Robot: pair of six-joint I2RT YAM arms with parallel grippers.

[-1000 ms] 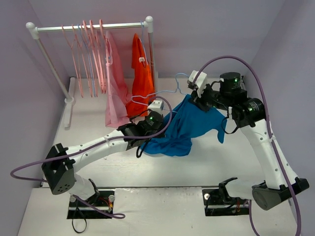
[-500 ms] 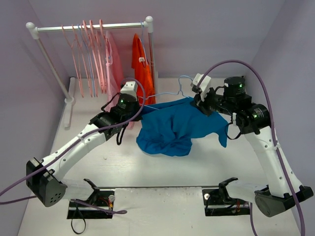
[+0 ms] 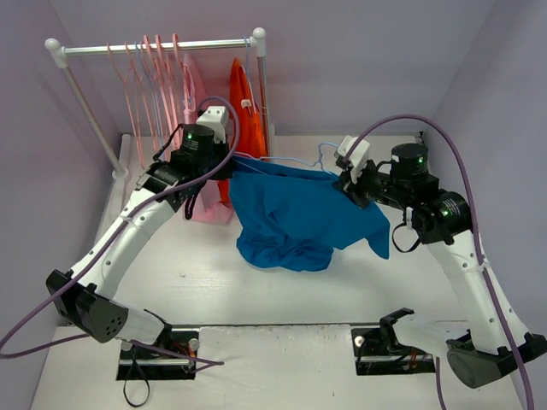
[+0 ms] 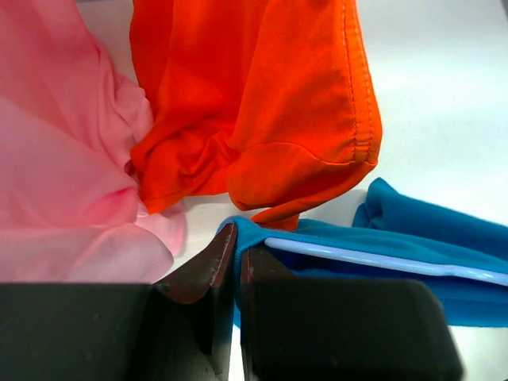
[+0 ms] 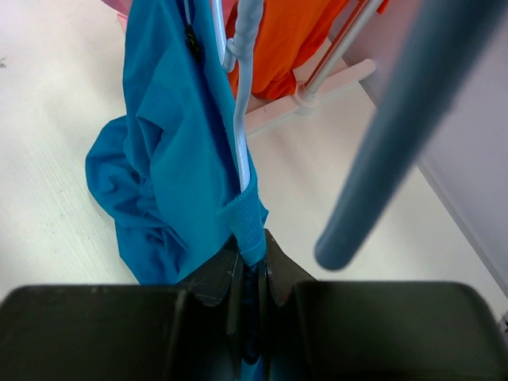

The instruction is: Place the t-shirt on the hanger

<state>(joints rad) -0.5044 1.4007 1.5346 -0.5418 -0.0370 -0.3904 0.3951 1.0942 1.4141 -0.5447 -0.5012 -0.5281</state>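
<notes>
In front of the rack (image 3: pixel 102 49), just right of its pink garment (image 3: pixel 195 85) and orange garment (image 3: pixel 249 120), the t-shirt (image 3: pixel 291 218) is plain, bright blue and creased. Its upper edge is stretched left to right, roughly parallel to the rack's rail. The rest sags below it, with the lowest folds bunched on the surface (image 3: pixel 188 273). The hanger (image 4: pixel 381 259), thin and pale blue, lies along that edge, its hook at the end farther from the rack. By the rack's right post, the left gripper (image 4: pixel 236 242) has its jaws pressed together on the shirt's left end. Well right of the rack, the right gripper (image 5: pixel 252 255) has its jaws pinching a fold of blue cloth beside the hanger's wire.
</notes>
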